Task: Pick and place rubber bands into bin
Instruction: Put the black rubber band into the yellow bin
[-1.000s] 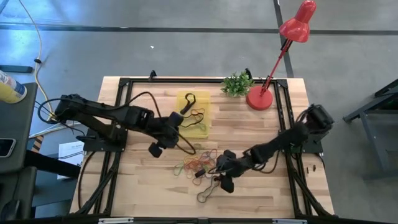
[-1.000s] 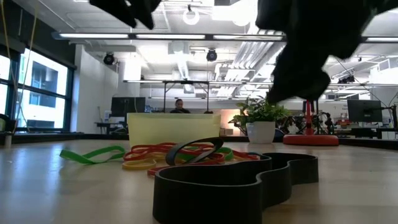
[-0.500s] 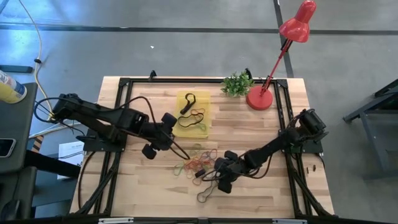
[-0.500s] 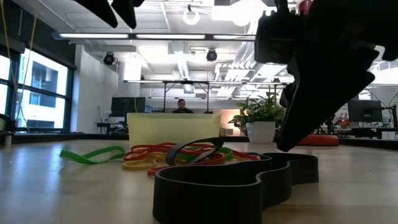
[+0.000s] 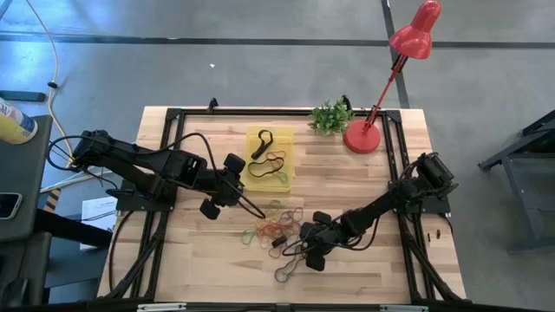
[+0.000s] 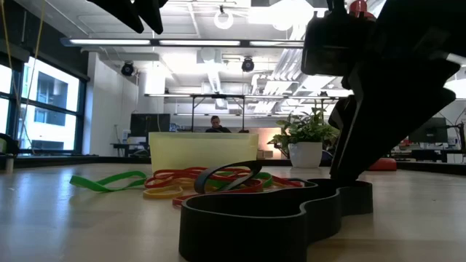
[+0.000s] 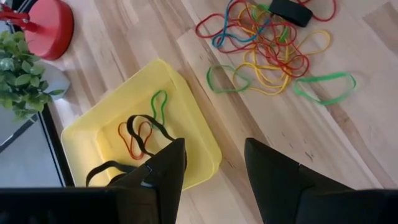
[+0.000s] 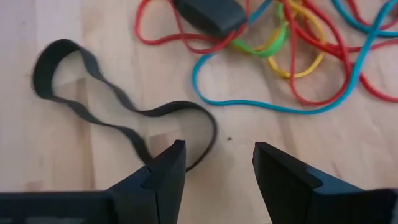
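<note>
Thin multicoloured rubber bands tangled beside yellow bin.

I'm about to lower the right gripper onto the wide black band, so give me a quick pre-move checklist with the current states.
1. Right gripper open: ok, a clear gap shows between its fingers.
2. Black band lined up: ok, one end of the loop lies between the fingers in the right wrist view.
3. Right gripper empty: ok, nothing held.
4. Band free of the pile: ok, it lies flat beside the coloured bands, apart from them.
5. Left gripper out of the way: ok, open and empty near the bin, away from the black band.
6. Bin has room: ok, only a few bands inside.
</note>
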### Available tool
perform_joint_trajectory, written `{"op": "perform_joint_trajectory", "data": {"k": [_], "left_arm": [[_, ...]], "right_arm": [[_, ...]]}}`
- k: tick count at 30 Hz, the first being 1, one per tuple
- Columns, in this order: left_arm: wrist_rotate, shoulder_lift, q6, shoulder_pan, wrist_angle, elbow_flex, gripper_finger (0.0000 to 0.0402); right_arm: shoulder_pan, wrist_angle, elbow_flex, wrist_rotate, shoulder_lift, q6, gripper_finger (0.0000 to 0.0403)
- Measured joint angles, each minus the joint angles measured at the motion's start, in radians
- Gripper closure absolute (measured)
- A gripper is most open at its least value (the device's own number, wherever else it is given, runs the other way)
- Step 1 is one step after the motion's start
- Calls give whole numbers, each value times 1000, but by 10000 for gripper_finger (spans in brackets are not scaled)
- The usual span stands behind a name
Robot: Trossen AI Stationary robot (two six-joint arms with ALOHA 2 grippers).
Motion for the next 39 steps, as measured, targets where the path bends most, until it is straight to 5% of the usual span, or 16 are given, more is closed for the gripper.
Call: {"op": "perform_joint_trajectory", "data": {"k": [16, 20, 27, 39], "left_arm": [[-10, -1, -14, 0, -2, 0, 245], [-10, -1, -14, 0, -2, 0, 245], [-19, -1, -17, 0, -2, 0, 245], [-25, -2, -18, 0, 0, 0, 245]], "right_arm": [[6, -22, 71, 45, 89, 7, 229], [6, -62, 76, 63, 90, 23, 264], [4, -76, 76, 46, 88, 31, 391], [4, -227, 72, 97, -91, 22, 399]]}}
